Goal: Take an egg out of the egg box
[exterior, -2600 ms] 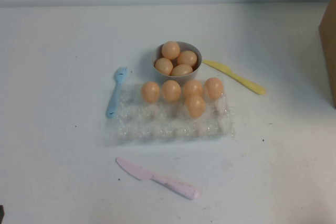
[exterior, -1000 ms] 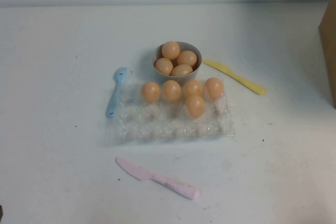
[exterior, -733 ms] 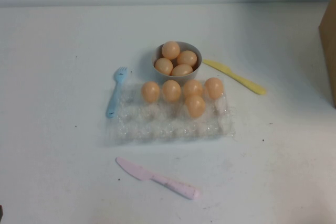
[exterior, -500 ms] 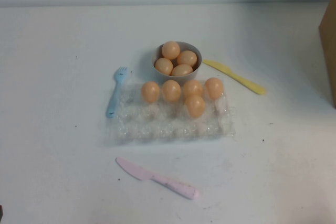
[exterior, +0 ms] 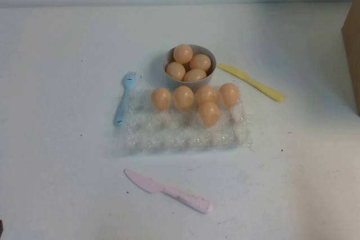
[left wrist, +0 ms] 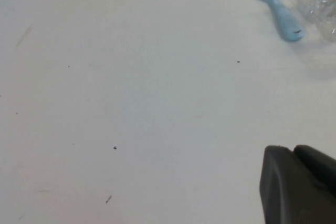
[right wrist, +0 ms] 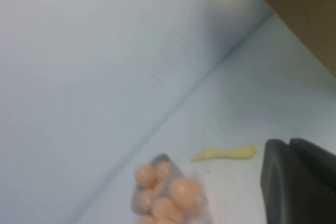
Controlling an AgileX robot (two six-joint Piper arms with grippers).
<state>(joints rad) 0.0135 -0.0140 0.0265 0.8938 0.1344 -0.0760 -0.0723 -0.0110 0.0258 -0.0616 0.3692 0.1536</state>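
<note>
Right pincer [right wrist: 292, 143] pressed together, empty, well apart from egg box [exterior: 169, 136]; left pincer [left wrist: 294, 150] over bare tabletop [left wrist: 131, 103], closed and empty. Egg [exterior: 208, 113] at frame centre: probably light, slippery, fragile; gentle grip across middle.

You have peach-orange eggs [exterior: 208, 113] in a clear, crinkly egg box [exterior: 185, 130], and more of the same colour in the grey bowl [exterior: 189, 66]. The fork [exterior: 124, 99] is light blue, one knife [exterior: 251, 82] yellow, the other knife [exterior: 169, 191] pale pink. The table [exterior: 62, 54] is white with small dark specks. A box [exterior: 352, 43] is brown cardboard. Both wrist views show a black finger [left wrist: 294, 187].
</note>
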